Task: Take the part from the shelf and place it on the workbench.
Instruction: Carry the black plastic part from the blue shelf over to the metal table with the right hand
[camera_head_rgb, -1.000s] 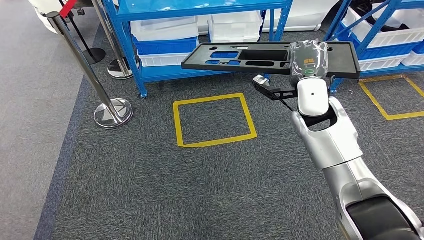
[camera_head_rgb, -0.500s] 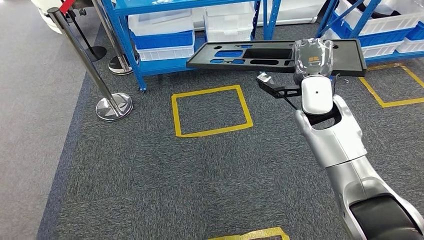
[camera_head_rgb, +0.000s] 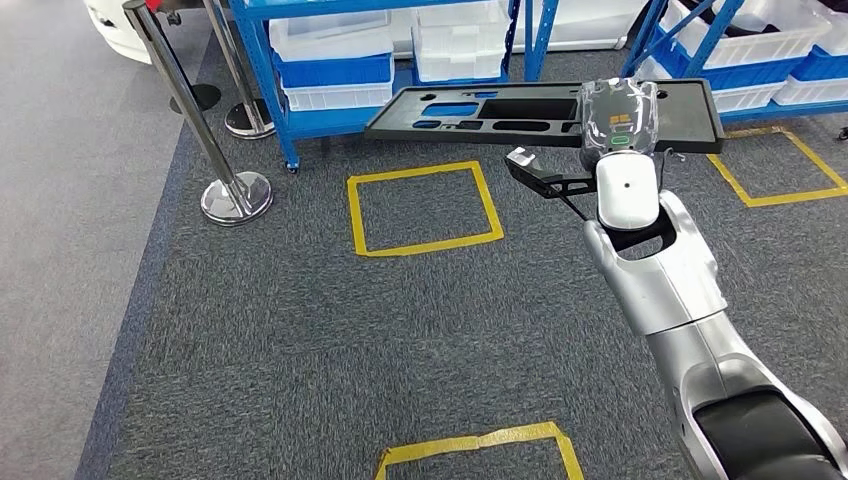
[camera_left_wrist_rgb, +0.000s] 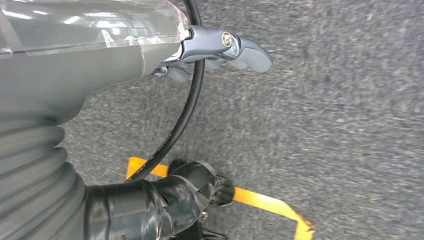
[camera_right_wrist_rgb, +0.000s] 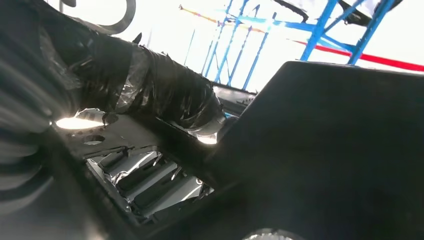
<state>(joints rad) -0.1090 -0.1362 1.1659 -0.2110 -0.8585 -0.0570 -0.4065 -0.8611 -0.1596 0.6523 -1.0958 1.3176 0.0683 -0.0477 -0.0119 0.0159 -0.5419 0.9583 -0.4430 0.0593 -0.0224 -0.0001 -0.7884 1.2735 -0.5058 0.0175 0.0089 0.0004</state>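
Right hand (camera_head_rgb: 620, 120) grips black part (camera_head_rgb: 480, 110) near one end; long axis runs crosswise toward robot's left, held level over carpet. Left hand (camera_left_wrist_rgb: 220, 47) hangs, fingers curled, holding nothing. Worktop unseen.

The floor is dark grey carpet (camera_head_rgb: 300, 340) across the near and middle ground, with a paler grey strip (camera_head_rgb: 60, 250) running along the left. A yellow tape square (camera_head_rgb: 424, 208) is marked on the carpet in the middle, another (camera_head_rgb: 780, 168) lies far right, and part of a 3rd (camera_head_rgb: 480, 445) shows at the near edge. At the far side stand blue metal shelving racks (camera_head_rgb: 262, 70) holding white bins (camera_head_rgb: 460, 40) and blue bins (camera_head_rgb: 335, 72). On the far left are 2 chrome stanchion posts (camera_head_rgb: 190, 120) on round bases (camera_head_rgb: 236, 197). The light is even and bright.
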